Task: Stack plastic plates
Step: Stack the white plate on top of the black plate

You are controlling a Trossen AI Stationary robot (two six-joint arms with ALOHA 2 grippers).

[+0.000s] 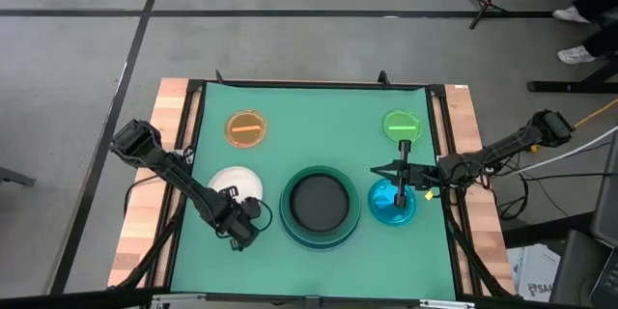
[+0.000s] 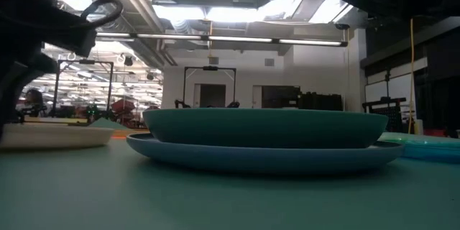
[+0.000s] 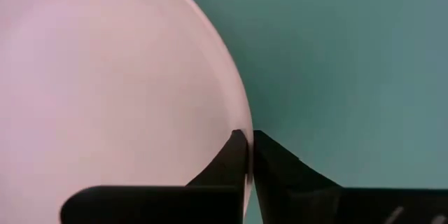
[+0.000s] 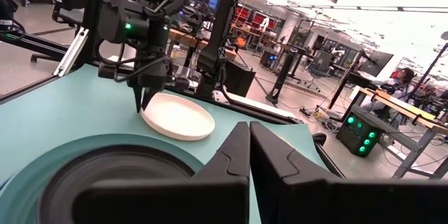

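A light blue plate near the table's near edge bears a dark teal plate, and a black plate lies inside that. The white plate rests on the mat to their left, and my left gripper is shut on it. The cyan plate lies right of the stack. The orange plate and the green plate lie farther back. My right gripper is shut and hovers between the green and cyan plates, pointing toward the table's left. My left gripper pinches the white plate's rim on its near side, with one finger over the inside and one outside. The fingers come from above, pointing down. The plate lies about flat on the mat.
The green mat has free room in its middle and far part, between the orange and green plates. A black frame and wooden strips border it. Cables trail off the right side. In the low view the stack fills the middle.
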